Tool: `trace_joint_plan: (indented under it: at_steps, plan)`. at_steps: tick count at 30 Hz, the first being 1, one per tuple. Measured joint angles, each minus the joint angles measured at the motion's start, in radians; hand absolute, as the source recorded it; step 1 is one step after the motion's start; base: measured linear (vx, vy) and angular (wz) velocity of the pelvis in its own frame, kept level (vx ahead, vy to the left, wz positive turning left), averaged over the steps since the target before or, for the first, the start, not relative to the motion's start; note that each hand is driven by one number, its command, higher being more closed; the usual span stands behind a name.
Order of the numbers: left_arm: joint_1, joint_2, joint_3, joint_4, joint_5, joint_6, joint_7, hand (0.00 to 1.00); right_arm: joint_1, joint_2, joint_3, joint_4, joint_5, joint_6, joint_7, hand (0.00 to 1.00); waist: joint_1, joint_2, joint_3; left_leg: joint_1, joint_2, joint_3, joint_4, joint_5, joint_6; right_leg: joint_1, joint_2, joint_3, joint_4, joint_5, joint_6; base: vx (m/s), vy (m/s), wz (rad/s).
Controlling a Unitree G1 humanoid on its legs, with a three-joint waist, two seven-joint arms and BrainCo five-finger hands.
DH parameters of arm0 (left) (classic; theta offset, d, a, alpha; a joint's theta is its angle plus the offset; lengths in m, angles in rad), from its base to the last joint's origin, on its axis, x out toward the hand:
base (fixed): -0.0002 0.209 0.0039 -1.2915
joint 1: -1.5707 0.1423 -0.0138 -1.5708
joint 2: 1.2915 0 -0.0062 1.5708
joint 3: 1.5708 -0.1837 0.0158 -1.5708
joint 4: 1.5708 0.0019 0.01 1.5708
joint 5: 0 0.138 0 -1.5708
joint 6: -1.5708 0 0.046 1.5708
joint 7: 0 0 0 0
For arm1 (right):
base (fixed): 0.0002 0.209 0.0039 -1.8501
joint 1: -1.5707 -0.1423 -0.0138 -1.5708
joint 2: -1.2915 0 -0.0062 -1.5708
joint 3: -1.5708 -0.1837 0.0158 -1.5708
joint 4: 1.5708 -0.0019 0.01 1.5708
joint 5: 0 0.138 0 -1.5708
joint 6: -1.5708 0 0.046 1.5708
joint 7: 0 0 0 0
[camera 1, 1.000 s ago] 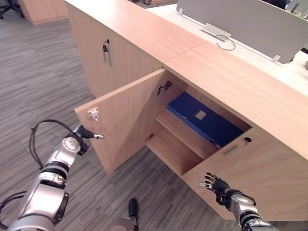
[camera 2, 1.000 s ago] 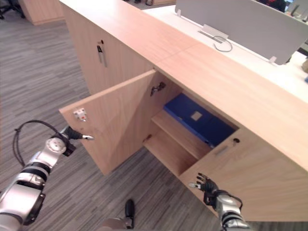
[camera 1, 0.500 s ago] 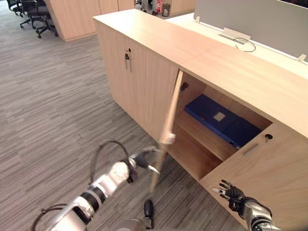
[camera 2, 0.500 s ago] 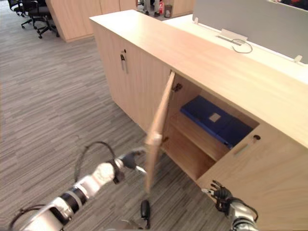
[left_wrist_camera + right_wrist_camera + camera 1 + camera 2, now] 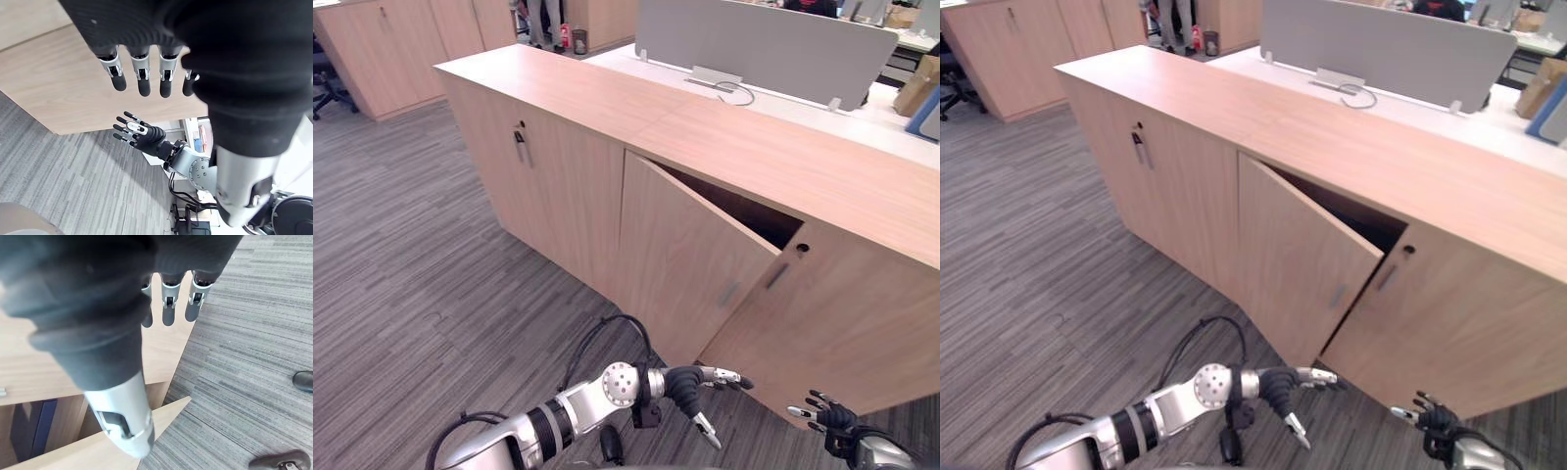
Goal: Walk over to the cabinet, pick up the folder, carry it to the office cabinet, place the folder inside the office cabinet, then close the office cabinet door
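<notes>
Left eye view: door (image 5: 690, 259) ajar, left hand (image 5: 690, 384) straight-fingered before it, grey partition (image 5: 764, 44) beyond.

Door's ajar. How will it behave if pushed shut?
The door looks a stiff wood panel: likely swings, not flexes. Hinged on its left edge, so a push near the free edge should move it easily. The gap is narrow; a light push probably shuts it.
</notes>
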Motion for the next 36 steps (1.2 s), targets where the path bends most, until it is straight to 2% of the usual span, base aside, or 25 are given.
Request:
trace_joint_plan:
  at_steps: [2,3,4,5,6,7,9,11,16,17,19,21,23,25,27,28,29,30,33,34,36]
  plan:
    - [0.037,-0.001,0.018,0.0,0.0,0.002,0.0,0.0,0.001,-0.001,0.001,-0.001,-0.002,0.0,0.001,0.0,-0.001,0.007,-0.002,-0.001,0.016,0.009,0.0,0.001,-0.004,-0.004,0.021,0.026,-0.018,-0.001,0.001,-0.14,-0.084,-0.28]
    - [0.071,-0.001,0.052,0.001,0.0,0.004,0.001,0.0,0.008,-0.003,0.003,-0.013,-0.003,-0.001,0.001,0.0,-0.001,0.019,-0.009,-0.012,0.027,0.021,-0.001,-0.003,-0.011,-0.014,0.039,0.045,-0.039,0.001,-0.002,-0.14,-0.083,-0.35]
    - [0.11,-0.01,0.119,0.018,-0.002,0.004,0.002,0.0,0.027,-0.002,0.005,-0.046,-0.004,-0.002,0.0,0.0,-0.005,0.028,-0.017,-0.032,0.03,0.041,-0.001,-0.049,-0.069,-0.031,0.041,0.067,-0.074,0.014,-0.023,-0.13,-0.067,-0.35]
    - [0.123,-0.02,0.161,0.041,-0.004,0.005,0.004,0.0,0.04,0.001,0.008,-0.058,-0.004,-0.005,-0.001,0.0,-0.008,0.019,-0.017,-0.041,0.025,0.051,0.012,-0.06,-0.054,-0.038,0.028,0.075,-0.096,0.024,-0.04,-0.06,-0.063,-0.52]
    - [0.145,-0.029,0.249,0.102,-0.025,0.012,0.022,0.0,0.048,0.016,0.026,-0.068,-0.013,-0.007,-0.007,0.0,0.001,0.002,-0.015,-0.057,0.029,0.043,0.127,-0.07,0.023,-0.046,0.002,0.077,-0.118,0.043,-0.036,0.1,-0.095,-0.7]
    - [0.175,-0.031,0.331,0.146,-0.036,0.024,0.047,0.0,0.063,0.025,0.053,-0.079,-0.033,-0.007,-0.013,0.0,0.006,0.02,-0.024,-0.023,0.053,0.001,0.12,-0.079,0.0,-0.038,0.026,0.085,-0.132,0.056,-0.02,0.18,-0.114,-0.63]
    - [0.198,-0.014,0.415,0.19,-0.039,0.03,0.079,0.0,0.1,0.067,0.053,-0.079,-0.039,-0.008,-0.025,0.0,-0.009,0.017,-0.032,-0.002,0.048,-0.004,0.072,-0.058,-0.009,-0.031,0.04,0.104,-0.159,0.071,-0.021,0.18,-0.066,-0.16]
    - [0.281,-0.001,0.588,0.24,-0.035,0.029,0.139,0.0,0.132,0.141,0.058,-0.077,-0.04,-0.007,-0.039,0.0,-0.007,0.002,-0.034,0.011,0.048,-0.001,0.027,-0.041,-0.022,-0.033,0.048,0.103,-0.184,0.086,-0.007,0.08,-0.043,-0.06]
    - [0.39,-0.022,0.878,0.416,-0.051,0.045,0.224,0.0,0.13,0.221,0.083,-0.078,-0.04,-0.006,-0.062,0.0,0.008,-0.006,-0.04,0.03,0.051,-0.008,0.022,-0.053,-0.044,-0.025,0.051,0.101,-0.171,0.09,-0.009,0.05,-0.127,0.07]
    - [0.398,-0.024,0.945,0.468,-0.07,0.044,0.248,0.0,0.117,0.231,0.083,-0.078,-0.04,-0.006,-0.07,0.0,0.019,-0.007,-0.039,0.025,0.056,-0.008,0.043,-0.065,-0.052,-0.024,0.052,0.101,-0.163,0.086,-0.003,0.08,-0.166,0.0]
    - [0.408,-0.014,1.041,0.559,-0.115,0.047,0.268,0.0,0.087,0.236,0.093,-0.078,-0.041,-0.006,-0.072,0.0,0.024,-0.013,-0.034,-0.001,0.08,0.0,0.147,-0.118,-0.06,-0.009,0.057,0.102,-0.15,0.086,0.005,0.07,-0.178,-0.09]
    - [0.451,0.007,1.136,0.626,-0.178,0.051,0.272,0.0,0.042,0.229,0.094,-0.078,-0.056,-0.009,-0.073,0.0,0.034,-0.004,-0.031,-0.069,0.165,0.01,0.391,-0.247,-0.084,0.012,0.094,0.122,-0.141,0.085,0.004,0.07,-0.166,-0.36]
    - [0.47,0.012,1.185,0.65,-0.196,0.052,0.272,0.0,0.018,0.223,0.1,-0.08,-0.076,-0.015,-0.074,0.0,0.042,0.006,-0.021,-0.109,0.212,0.004,0.522,-0.288,-0.093,0.024,0.121,0.138,-0.141,0.08,-0.003,0.07,-0.111,-0.4]
    - [0.491,-0.004,1.216,0.679,-0.199,0.052,0.272,0.0,0.002,0.197,0.123,-0.078,-0.08,-0.015,-0.079,0.0,0.059,0.015,0.004,-0.144,0.242,-0.065,0.647,-0.292,-0.095,0.04,0.137,0.162,-0.133,0.074,-0.012,0.03,-0.097,-0.32]
    - [0.511,-0.025,1.229,0.688,-0.187,0.052,0.274,0.0,0.0,0.19,0.123,-0.078,-0.082,-0.015,-0.087,0.0,0.071,0.023,0.012,-0.157,0.234,-0.122,0.699,-0.291,-0.096,0.042,0.133,0.191,-0.122,0.062,-0.014,-0.01,0.0,-0.41]
    - [0.524,-0.049,1.251,0.69,-0.175,0.052,0.275,0.0,-0.003,0.192,0.133,-0.076,-0.088,-0.015,-0.096,0.0,0.086,0.028,0.02,-0.171,0.205,-0.208,0.698,-0.332,-0.132,0.042,0.131,0.218,-0.112,0.057,-0.012,-0.01,0.103,-0.65]
    - [0.542,-0.073,1.264,0.705,-0.165,0.051,0.276,0.0,-0.002,0.19,0.139,-0.073,-0.102,-0.015,-0.104,0.0,0.09,0.061,0.018,-0.145,0.169,-0.342,0.605,-0.347,-0.163,0.023,0.142,0.238,-0.093,0.055,-0.009,-0.03,0.13,-0.62]
    - [0.551,-0.083,1.267,0.71,-0.151,0.052,0.276,0.0,-0.002,0.19,0.15,-0.071,-0.114,-0.015,-0.109,0.0,0.091,0.081,0.021,-0.13,0.162,-0.397,0.553,-0.325,-0.176,0.012,0.152,0.246,-0.086,0.052,-0.004,-0.05,0.108,-0.39]
    - [0.559,-0.097,1.271,0.727,-0.081,0.05,0.289,0.0,0.04,0.265,0.161,-0.062,-0.143,-0.015,-0.117,0.0,0.084,0.06,0.029,-0.096,0.124,-0.367,0.492,-0.297,-0.158,0.0,0.105,0.265,-0.062,0.032,0.01,-0.06,0.076,-0.07]
    - [0.564,-0.102,1.271,0.727,-0.068,0.05,0.29,0.0,0.047,0.277,0.16,-0.061,-0.155,-0.015,-0.118,0.0,0.084,0.059,0.025,-0.093,0.12,-0.359,0.481,-0.291,-0.153,-0.003,0.098,0.266,-0.066,0.032,0.011,-0.06,0.092,-0.09]
    - [0.579,-0.117,1.269,0.728,-0.046,0.052,0.294,0.0,0.068,0.326,0.161,-0.053,-0.154,-0.015,-0.132,0.0,0.08,0.038,0.001,-0.067,0.099,-0.347,0.392,-0.246,-0.147,-0.018,0.076,0.283,-0.087,0.04,0.016,-0.02,0.04,-0.12]
